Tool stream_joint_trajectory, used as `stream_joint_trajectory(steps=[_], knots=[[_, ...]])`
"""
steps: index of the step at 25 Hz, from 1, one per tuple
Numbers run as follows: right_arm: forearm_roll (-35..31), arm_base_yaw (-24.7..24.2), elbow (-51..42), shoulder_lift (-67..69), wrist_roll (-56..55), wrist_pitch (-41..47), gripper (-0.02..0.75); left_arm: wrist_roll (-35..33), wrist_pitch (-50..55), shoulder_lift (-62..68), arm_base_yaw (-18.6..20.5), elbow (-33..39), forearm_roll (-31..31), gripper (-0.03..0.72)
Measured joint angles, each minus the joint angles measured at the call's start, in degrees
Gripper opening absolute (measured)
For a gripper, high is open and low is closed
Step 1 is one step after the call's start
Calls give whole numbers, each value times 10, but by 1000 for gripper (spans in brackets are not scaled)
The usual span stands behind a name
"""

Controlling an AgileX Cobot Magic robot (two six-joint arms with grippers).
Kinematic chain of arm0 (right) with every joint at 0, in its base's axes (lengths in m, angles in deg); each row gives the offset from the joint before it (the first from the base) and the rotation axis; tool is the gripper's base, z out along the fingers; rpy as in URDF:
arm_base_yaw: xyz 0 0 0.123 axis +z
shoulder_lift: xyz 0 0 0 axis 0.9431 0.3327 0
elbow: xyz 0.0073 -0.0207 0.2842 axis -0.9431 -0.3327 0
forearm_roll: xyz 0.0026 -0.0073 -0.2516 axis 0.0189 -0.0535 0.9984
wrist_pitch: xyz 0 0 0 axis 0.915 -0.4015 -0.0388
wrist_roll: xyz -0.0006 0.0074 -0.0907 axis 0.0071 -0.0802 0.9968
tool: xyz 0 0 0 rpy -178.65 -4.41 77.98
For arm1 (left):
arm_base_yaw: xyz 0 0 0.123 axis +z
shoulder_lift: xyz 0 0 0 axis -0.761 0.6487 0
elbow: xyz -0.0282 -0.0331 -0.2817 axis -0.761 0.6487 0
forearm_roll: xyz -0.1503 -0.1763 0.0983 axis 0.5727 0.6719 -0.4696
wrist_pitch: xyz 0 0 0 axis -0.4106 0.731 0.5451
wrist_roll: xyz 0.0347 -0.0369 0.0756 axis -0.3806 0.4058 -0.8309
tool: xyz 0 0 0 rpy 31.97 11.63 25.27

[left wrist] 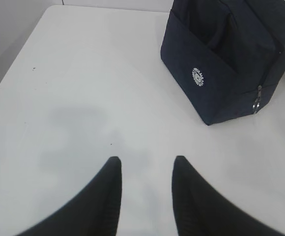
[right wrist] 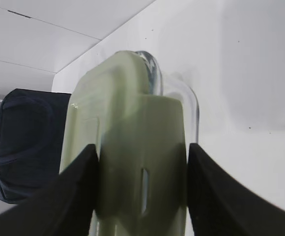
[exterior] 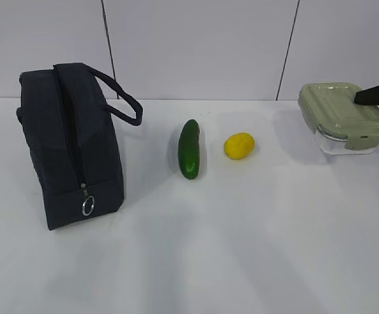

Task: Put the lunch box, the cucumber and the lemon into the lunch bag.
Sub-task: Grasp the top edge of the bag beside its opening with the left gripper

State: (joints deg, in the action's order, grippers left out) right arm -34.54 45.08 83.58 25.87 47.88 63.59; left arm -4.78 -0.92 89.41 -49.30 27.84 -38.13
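The navy lunch bag stands at the left, its zipper run down to the silver ring pull. The dark green cucumber and the yellow lemon lie side by side mid-table. The lunch box with its sage-green lid is at the far right. My right gripper reaches in from the right edge. In the right wrist view it is shut on the lunch box, with its fingers on either side of the lid's end clip. My left gripper is open and empty over bare table, short of the bag.
The white table meets a pale panelled wall just behind the objects. The bag's loop handle sticks out toward the cucumber. The table's left edge shows in the left wrist view.
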Motion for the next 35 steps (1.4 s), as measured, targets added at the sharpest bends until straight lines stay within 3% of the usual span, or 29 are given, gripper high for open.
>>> stream_joint_trajectory(steps=[6, 13, 24, 30, 35], knots=[[0, 0, 0, 0, -1, 0, 407, 0, 0, 4, 0, 0, 20, 267], [0, 0, 0, 0, -2, 1, 407, 39, -25, 100, 0, -9, 34, 406], [-9, 0, 0, 0, -3, 1, 407, 63, -209, 364, 0, -81, 188, 433], [-15, 0, 0, 0, -3, 1, 407, 63, -230, 518, 0, -147, 236, 440], [-19, 0, 0, 0, -3, 1, 407, 74, -249, 635, 0, -195, 305, 498]])
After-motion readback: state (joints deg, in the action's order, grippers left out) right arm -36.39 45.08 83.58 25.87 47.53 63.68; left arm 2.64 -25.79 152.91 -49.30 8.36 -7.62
